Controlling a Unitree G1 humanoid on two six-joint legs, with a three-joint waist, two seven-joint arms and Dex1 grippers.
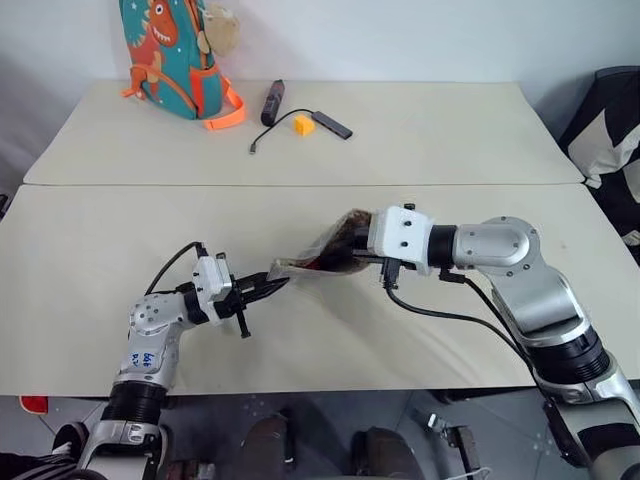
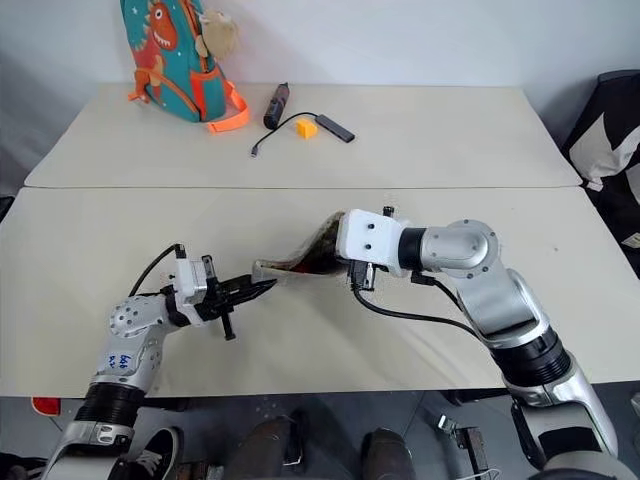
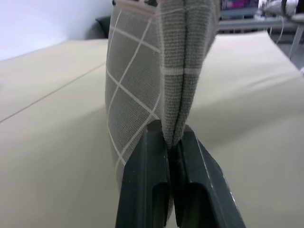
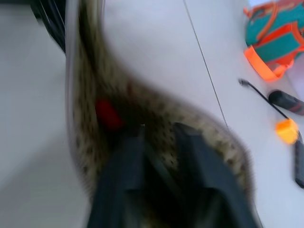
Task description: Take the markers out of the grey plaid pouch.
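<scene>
The grey plaid pouch (image 1: 322,255) hangs stretched above the near table between my two grippers. My left gripper (image 1: 275,283) is shut on the pouch's lower end; in the left wrist view its fingers (image 3: 147,156) pinch the fabric edge (image 3: 142,71). From the right, my right gripper (image 4: 159,130) reaches into the pouch's open mouth, fingers apart, with nothing clearly between them. Inside, a blurred red patch (image 4: 108,114) shows against the spotted lining; I cannot tell whether it is one of the markers. The rest of the pouch's contents are hidden.
On the far table stand a teal and orange dinosaur backpack (image 1: 175,55), a dark maroon stick (image 1: 272,102), a yellow block (image 1: 303,125) and a flat black bar with a cable (image 1: 333,124). A seam (image 1: 300,185) divides the two tables. A black-and-white chair (image 1: 610,130) sits at the right.
</scene>
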